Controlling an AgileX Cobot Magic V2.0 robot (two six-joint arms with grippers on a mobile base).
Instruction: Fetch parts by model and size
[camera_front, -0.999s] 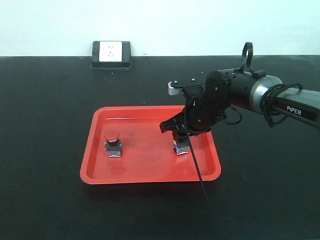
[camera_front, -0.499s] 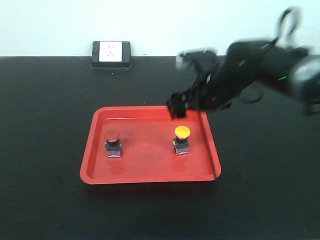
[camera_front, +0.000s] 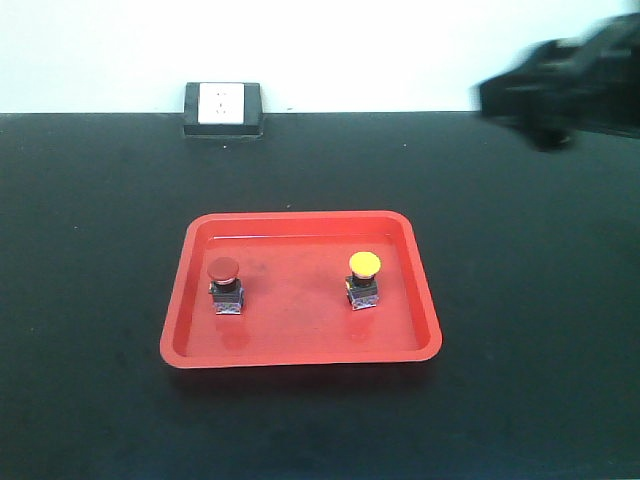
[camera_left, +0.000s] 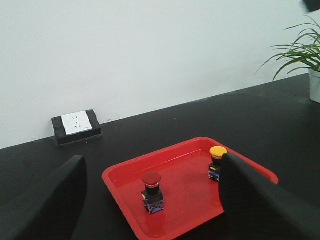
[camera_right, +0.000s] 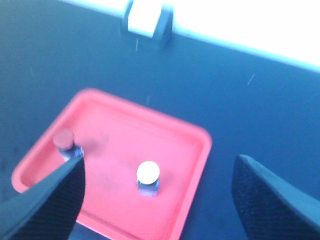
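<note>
— Where, the two parts?

— Upright in the shallow red plastic tray (camera_front: 190, 330) on the black tabletop (camera_front: 90, 200): red-capped push-button switch (camera_front: 225, 283) toward the left, yellow-capped push-button switch (camera_front: 364, 278) toward the right, well apart.

— Grippers?

— Both spread wide, empty: left gripper (camera_left: 150, 200), right gripper (camera_right: 157, 200). Right arm (camera_front: 570, 85) blurred, clear of the tray. White wall socket (camera_front: 222, 103) at the rear edge.

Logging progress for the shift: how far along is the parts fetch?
Done: the red-capped switch and yellow-capped switch stand upright, apart, in the red tray. In hand: nothing; both the left gripper and right gripper have open, empty jaws. Left: nothing visible to fetch.
</note>
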